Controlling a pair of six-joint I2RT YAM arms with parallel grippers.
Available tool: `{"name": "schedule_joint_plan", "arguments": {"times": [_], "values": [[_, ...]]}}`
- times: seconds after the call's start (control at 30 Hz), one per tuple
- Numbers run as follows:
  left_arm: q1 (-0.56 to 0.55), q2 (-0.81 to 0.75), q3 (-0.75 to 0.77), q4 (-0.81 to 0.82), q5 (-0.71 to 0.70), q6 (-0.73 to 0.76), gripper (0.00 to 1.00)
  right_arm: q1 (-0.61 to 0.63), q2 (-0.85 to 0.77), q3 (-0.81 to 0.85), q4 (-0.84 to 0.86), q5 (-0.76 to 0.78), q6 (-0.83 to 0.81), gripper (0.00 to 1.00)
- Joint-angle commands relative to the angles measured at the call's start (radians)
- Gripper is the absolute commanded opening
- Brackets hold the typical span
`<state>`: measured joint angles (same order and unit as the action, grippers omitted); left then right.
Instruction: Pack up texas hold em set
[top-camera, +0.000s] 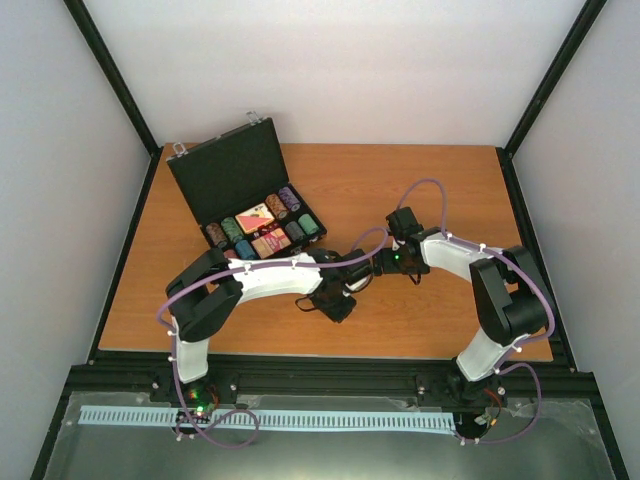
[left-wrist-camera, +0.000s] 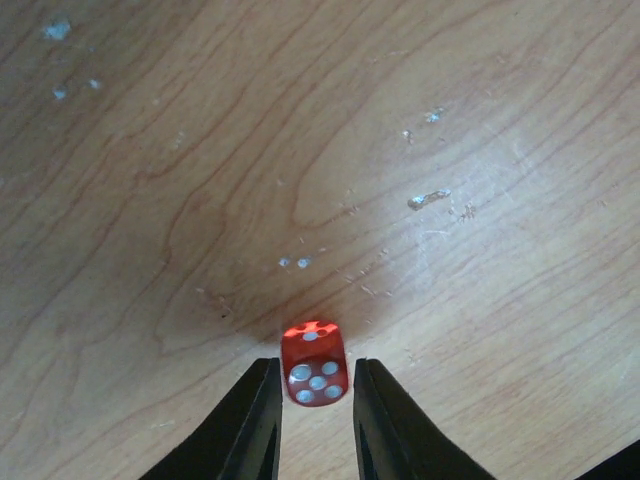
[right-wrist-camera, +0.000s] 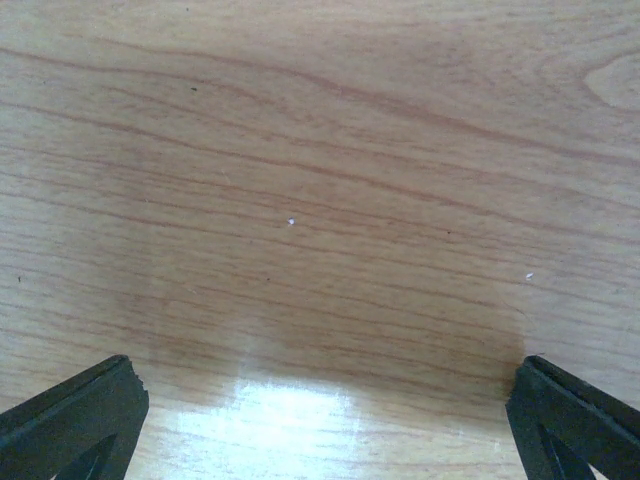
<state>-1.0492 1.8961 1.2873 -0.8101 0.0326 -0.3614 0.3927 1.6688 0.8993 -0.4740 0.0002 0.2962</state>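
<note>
The black case (top-camera: 232, 175) lies open at the far left, with chips (top-camera: 290, 203) and card boxes (top-camera: 256, 218) inside. A red die (left-wrist-camera: 315, 365) sits on the table (top-camera: 440, 190) between the left gripper (left-wrist-camera: 312, 372) tips, and it is not squeezed yet. The right gripper (right-wrist-camera: 322, 370) is wide open and empty, so the die and the lid are left to do.

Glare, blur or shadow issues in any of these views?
Right wrist: bright glare patch washes out the light wooden tabletop at bottom centre, shadow band above it. Left wrist: small red die sharp, pips readable, soft shadow around it. Top external: evenly lit.
</note>
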Motion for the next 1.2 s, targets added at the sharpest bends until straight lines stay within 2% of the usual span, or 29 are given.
{"name": "schedule_joint_plan", "arguments": {"times": [0.0,0.17,0.27,0.5,0.73,0.87,1.03,1.17], "values": [[-0.008,0.020,0.019,-0.010,0.024,0.000,0.23,-0.006,0.071,-0.063,-0.022,-0.064,0.014,1.00],[-0.008,0.022,0.004,-0.005,0.037,0.002,0.24,-0.006,0.069,-0.068,-0.014,-0.067,0.015,1.00],[-0.008,0.026,-0.008,0.000,0.041,0.000,0.21,-0.006,0.072,-0.068,-0.012,-0.071,0.015,1.00],[-0.008,0.036,-0.013,-0.004,0.017,-0.007,0.01,-0.006,0.076,-0.066,-0.008,-0.072,0.014,1.00],[0.021,0.022,0.020,-0.076,-0.096,-0.037,0.01,-0.007,0.078,-0.065,-0.010,-0.073,0.016,1.00],[0.145,-0.049,0.017,-0.095,-0.124,-0.088,0.01,-0.006,0.078,-0.063,-0.012,-0.074,0.015,1.00],[0.379,-0.132,0.046,-0.108,-0.143,-0.138,0.01,-0.006,0.083,-0.062,-0.012,-0.078,0.015,1.00],[0.563,-0.125,0.120,-0.107,-0.144,-0.205,0.01,-0.007,0.089,-0.056,-0.012,-0.087,0.014,1.00]]}}
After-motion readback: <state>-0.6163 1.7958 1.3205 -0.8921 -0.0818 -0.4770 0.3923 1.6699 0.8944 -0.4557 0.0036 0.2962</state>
